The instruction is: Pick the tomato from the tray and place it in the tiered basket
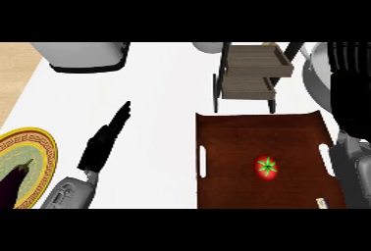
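Note:
A red tomato (267, 168) with a green stem lies on the brown tray (239, 137), about midway between its left and right edges. The wooden tiered basket (250, 73) on a dark frame stands just behind the tray's far edge. My left hand (103, 142) rests open on the white counter left of the tray, fingers straight and pointing away. My right hand (349, 93) is raised at the right edge, fingers straight up, beside the tray's far right corner and above counter level. Neither hand touches the tomato.
A gold-rimmed plate (39, 147) with a dark eggplant (11, 184) sits at the lower left. A grey-white appliance (83, 56) stands at the back left. A grey round vessel (313, 73) shows behind my right hand. A small white object (208, 47) sits at the back.

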You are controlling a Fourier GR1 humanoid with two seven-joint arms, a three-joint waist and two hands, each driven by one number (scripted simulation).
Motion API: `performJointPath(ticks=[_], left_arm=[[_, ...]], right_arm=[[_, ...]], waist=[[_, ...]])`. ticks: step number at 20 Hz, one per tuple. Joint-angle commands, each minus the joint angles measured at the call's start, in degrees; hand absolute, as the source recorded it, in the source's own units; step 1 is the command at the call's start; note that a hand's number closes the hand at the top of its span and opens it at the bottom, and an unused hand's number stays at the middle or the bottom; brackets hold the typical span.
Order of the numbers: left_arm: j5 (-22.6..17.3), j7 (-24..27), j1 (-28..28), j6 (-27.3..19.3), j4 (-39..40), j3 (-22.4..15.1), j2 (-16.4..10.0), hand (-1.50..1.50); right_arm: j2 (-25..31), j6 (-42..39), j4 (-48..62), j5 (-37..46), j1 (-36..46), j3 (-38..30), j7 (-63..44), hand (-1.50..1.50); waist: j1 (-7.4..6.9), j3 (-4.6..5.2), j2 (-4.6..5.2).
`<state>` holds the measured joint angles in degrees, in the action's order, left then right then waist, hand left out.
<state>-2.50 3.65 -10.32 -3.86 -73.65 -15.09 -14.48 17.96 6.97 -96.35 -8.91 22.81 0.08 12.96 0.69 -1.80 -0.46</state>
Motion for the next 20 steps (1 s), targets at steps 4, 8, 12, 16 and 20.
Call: performJointPath(ticks=[4,8,12,16,20], left_arm=[[-4.06,-5.42,1.43,-1.78,-6.42,6.98,-3.27,0.00],[-6.24,-5.33,3.25,-2.98,-4.50,9.37,-2.29,0.00],[-9.04,-8.21,2.96,-0.63,-6.92,10.32,-3.32,0.00],[-9.47,-10.71,3.49,-0.18,-9.73,9.46,-3.26,0.00],[-10.94,-11.18,3.68,1.49,-10.66,11.55,-5.81,0.00]], right_arm=[[-9.81,16.70,-0.55,14.99,-10.04,7.96,-2.08,1.50],[-7.97,31.05,9.71,19.86,-19.41,-4.85,-11.22,1.50],[-17.63,49.57,10.21,24.97,-22.17,-1.90,-11.13,-1.50],[-17.83,59.88,10.69,39.13,-27.36,10.05,-16.32,-1.50],[-17.90,54.13,14.69,51.24,-33.25,6.71,-24.07,-1.50]], waist=[[-1.46,1.83,-0.04],[3.77,2.23,0.98],[-0.64,1.90,0.30],[-1.04,2.10,0.21],[-0.88,2.54,0.55]])
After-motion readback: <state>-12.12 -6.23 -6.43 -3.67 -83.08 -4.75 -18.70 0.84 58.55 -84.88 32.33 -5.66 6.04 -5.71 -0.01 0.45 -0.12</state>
